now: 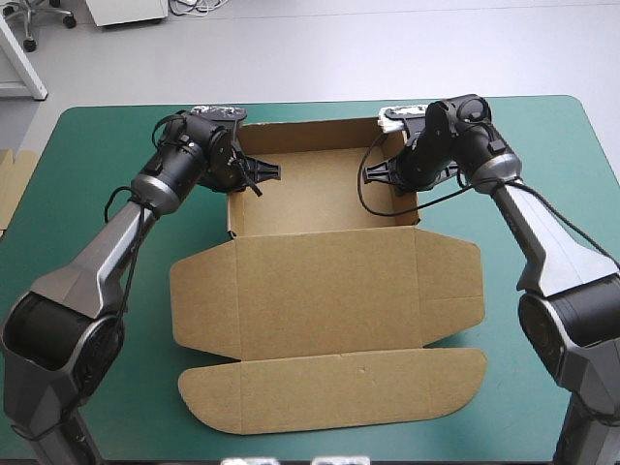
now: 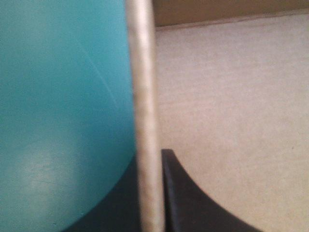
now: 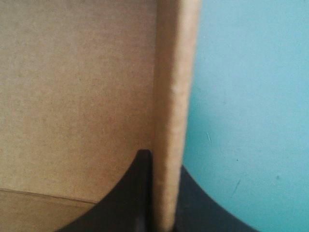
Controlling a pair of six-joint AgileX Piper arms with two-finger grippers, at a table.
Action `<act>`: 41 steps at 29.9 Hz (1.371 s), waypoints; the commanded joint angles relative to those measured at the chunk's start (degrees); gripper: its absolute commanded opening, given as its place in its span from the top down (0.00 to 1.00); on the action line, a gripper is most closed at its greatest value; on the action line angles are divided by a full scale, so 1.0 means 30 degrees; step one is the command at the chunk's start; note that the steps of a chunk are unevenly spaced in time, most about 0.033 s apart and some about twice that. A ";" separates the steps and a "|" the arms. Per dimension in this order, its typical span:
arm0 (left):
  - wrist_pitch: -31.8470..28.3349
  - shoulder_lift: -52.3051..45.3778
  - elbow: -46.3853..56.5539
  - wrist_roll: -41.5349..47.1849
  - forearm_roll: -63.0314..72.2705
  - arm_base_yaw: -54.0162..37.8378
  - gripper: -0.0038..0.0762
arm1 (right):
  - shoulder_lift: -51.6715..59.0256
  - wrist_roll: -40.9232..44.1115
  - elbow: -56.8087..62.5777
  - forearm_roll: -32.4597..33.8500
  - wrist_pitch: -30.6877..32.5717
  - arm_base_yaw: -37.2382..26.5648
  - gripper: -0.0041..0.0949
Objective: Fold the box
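Starting from the high view, the box (image 1: 320, 281) lies in the middle of the surface (image 1: 87, 165). Its tray part is toward the far edge with the walls raised, and the lid (image 1: 329, 387) is spread flat toward the near edge. The left tool (image 1: 254, 174) sits at the tray's left wall and the right tool (image 1: 380, 174) at its right wall, facing each other across the tray. I judge that they hold the two side walls upright so the tucked board does not spring out. A strip of more board (image 1: 10, 184) shows at the left edge of the surface.

In the left wrist view, the left wall (image 2: 145, 96) stands on edge between the black fingers (image 2: 193, 203), one inside the tray and one outside over the teal-green cover. The tool is nearly closed, gripping this wall.

In the right wrist view it is similar. The right wall (image 3: 174, 96) passes between the fingers (image 3: 130, 203), which pinch it, with the tray floor on one side and the cover on the other.
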State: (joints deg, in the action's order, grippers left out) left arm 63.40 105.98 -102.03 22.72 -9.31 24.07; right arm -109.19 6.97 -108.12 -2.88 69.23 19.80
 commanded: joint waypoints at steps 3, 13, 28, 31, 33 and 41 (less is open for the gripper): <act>-0.0043 0.0254 -0.0598 -0.0927 -0.0091 -0.0212 0.96 | 0.0901 -0.0531 -0.0629 0.1388 0.0702 -0.0075 0.96; -0.0544 0.1058 -0.0603 -0.1087 -0.0808 -0.0240 0.96 | -0.0372 -0.0475 -0.0629 0.0958 0.0702 -0.0075 0.96; -0.0745 0.2626 -0.0639 -0.1837 0.0198 -0.1537 0.96 | -0.2225 -0.0475 -0.0629 0.1406 0.0702 0.0710 0.96; -0.0507 0.3065 -0.0639 -0.2028 0.0244 -0.1537 0.96 | -0.2241 -0.0475 -0.0629 0.1479 0.0669 0.0673 0.96; -0.0469 0.3310 -0.0639 -0.2028 0.0450 -0.1537 0.96 | -0.2241 -0.0475 -0.0629 0.1559 0.0669 0.0673 0.96; -0.0557 0.3702 -0.0639 -0.2265 0.0978 -0.1537 0.96 | -0.2801 -0.0475 -0.0629 0.1320 0.0705 0.0673 0.96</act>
State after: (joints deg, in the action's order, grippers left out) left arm 61.97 118.50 -103.21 17.58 -4.25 19.61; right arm -119.25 8.13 -109.16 -1.48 68.03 22.00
